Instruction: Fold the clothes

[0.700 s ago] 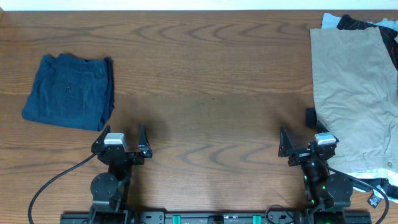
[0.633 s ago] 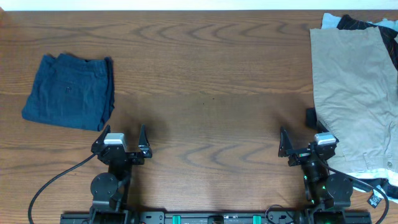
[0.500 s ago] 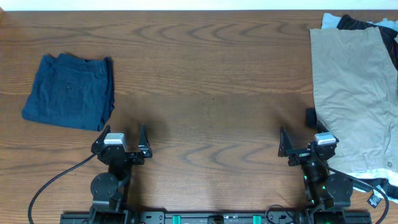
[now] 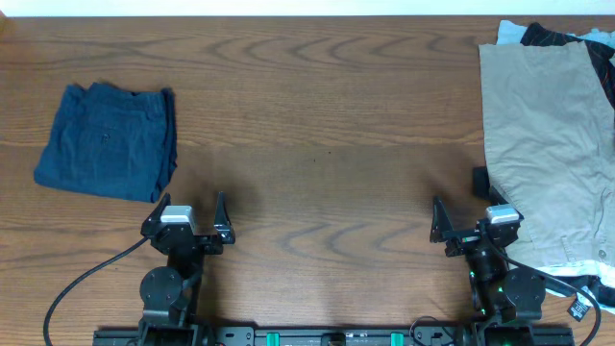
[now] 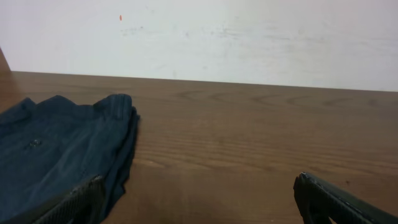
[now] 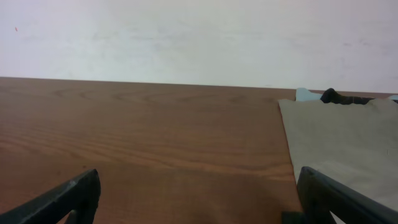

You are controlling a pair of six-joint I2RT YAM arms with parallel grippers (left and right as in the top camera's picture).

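Note:
Large khaki-beige shorts [image 4: 548, 144] lie spread at the table's right side, on top of other garments; they also show in the right wrist view [image 6: 342, 140]. A dark blue garment [image 4: 108, 142] lies folded at the left and shows in the left wrist view [image 5: 56, 149]. My left gripper [image 4: 187, 213] is open and empty near the front edge, just right of and nearer than the blue garment. My right gripper [image 4: 461, 219] is open and empty, its right finger beside the shorts' left edge.
A pale blue and a black garment [image 4: 538, 34] peek from under the shorts at the back right. A white tag and fabric edge [image 4: 581, 306] lie at the front right. A black cable [image 4: 86, 274] runs from the left arm's base. Wooden table [image 4: 327, 125].

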